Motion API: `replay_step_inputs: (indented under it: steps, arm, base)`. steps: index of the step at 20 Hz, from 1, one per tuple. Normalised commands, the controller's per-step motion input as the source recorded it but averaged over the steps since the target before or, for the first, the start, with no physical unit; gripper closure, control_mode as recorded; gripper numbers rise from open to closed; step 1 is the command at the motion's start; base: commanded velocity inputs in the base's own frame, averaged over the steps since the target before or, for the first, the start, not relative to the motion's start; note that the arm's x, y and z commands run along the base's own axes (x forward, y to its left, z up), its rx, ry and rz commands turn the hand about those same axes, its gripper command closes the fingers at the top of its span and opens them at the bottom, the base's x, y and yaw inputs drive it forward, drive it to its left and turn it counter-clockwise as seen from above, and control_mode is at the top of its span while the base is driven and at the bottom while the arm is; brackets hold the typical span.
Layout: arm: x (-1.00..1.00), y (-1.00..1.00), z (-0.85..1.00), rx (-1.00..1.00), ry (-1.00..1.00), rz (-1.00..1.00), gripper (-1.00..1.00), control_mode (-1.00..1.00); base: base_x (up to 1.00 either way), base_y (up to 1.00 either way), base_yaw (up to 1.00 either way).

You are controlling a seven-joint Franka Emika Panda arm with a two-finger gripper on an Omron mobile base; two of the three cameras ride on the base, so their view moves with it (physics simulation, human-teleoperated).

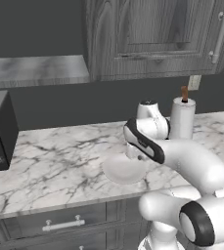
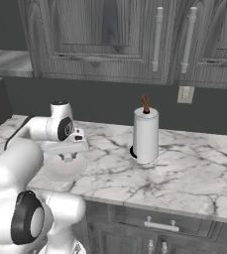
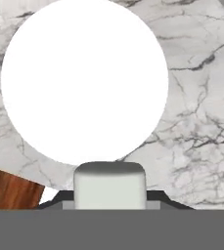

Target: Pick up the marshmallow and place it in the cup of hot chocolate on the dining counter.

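So the claw (image 3: 110, 195) was clamped on the marshmallow (image 3: 110, 184), at 6 o'clock in the hand view, lifted clear so it could travel. Right under it sat the plate (image 3: 84, 80) on the marble tabletop (image 3: 196, 122), and the paper towel roll (image 2: 145, 135) stood beyond.

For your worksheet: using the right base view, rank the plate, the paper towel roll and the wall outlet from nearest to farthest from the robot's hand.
1. Plate: directly beneath the hand, which grips the marshmallow.
2. Paper towel roll: upright on the counter, to the right.
3. Wall outlet: on the back wall, farther right.
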Motion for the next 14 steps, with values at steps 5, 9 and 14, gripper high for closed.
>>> replay_step_inputs:
  steps: [5, 9, 14]
  arm:
    - [-0.14, -0.24, 0.63, 0.0, -0.01, -0.53, 1.0, -1.0]
    - [-0.16, -0.14, 0.73, 0.0, -0.08, -0.41, 1.0, -1.0]
    - [-0.29, -0.11, 0.72, 0.0, -0.13, -0.36, 1.0, -1.0]
  base:
    - [0.0, 0.0, 0.0]
    - [0.0, 0.0, 0.0]
    - [0.0, 0.0, 0.0]
